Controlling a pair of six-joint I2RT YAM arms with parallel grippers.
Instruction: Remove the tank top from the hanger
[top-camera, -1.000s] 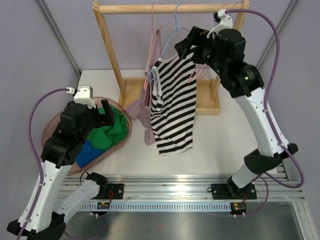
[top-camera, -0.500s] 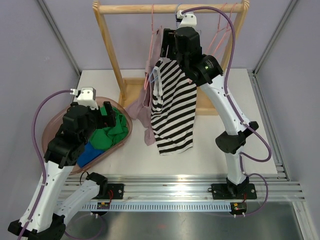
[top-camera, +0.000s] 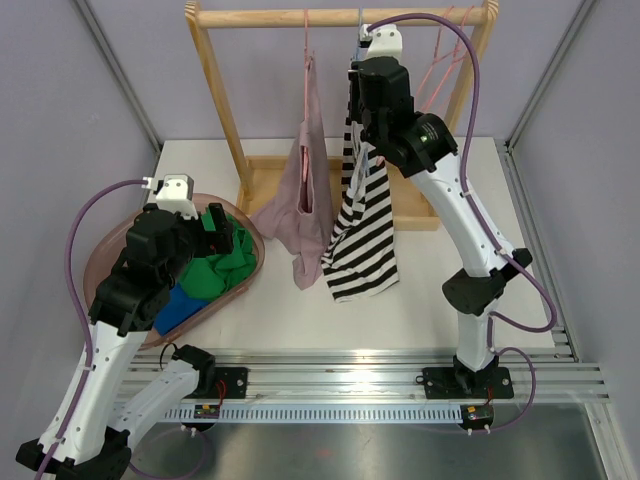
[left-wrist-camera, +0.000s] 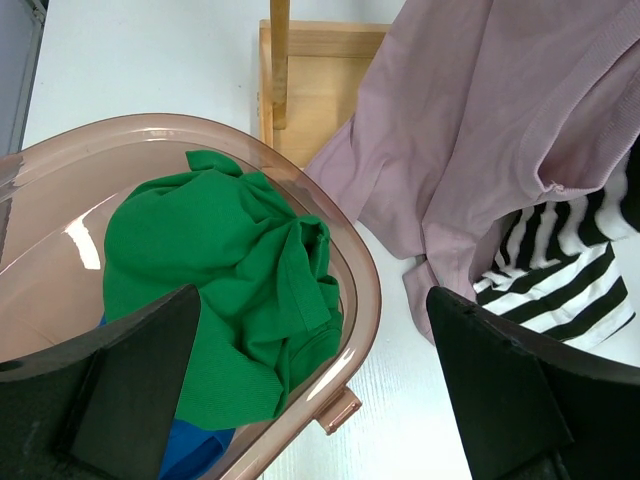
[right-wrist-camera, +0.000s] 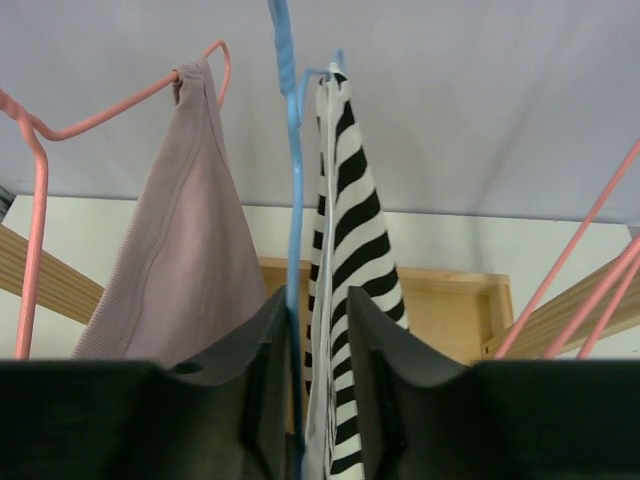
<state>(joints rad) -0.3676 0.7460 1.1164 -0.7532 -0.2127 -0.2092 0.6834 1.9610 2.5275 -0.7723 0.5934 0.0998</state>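
Note:
The black-and-white striped tank top (top-camera: 365, 235) hangs from a blue hanger (right-wrist-camera: 292, 200) on the wooden rack's rail (top-camera: 270, 17), turned edge-on and draped down to the table. My right gripper (top-camera: 362, 140) is high at the hanger's shoulder. In the right wrist view its jaws (right-wrist-camera: 318, 300) stand narrow, closing on the blue wire and the striped strap (right-wrist-camera: 345, 210) together. My left gripper (top-camera: 215, 228) hovers wide open over the basket's back right part, holding nothing.
A mauve top (top-camera: 305, 190) on a pink hanger hangs just left of the striped one and touches it low down. The brown plastic basket (top-camera: 110, 250) holds a green shirt (left-wrist-camera: 220, 290) over something blue. Empty pink hangers (top-camera: 440, 70) hang at the rail's right end.
My right arm swung left from the rack's right end to the blue hanger and its jaws narrowed onto it. The striped top turned from flat-on to edge-on. Left arm unmoved.

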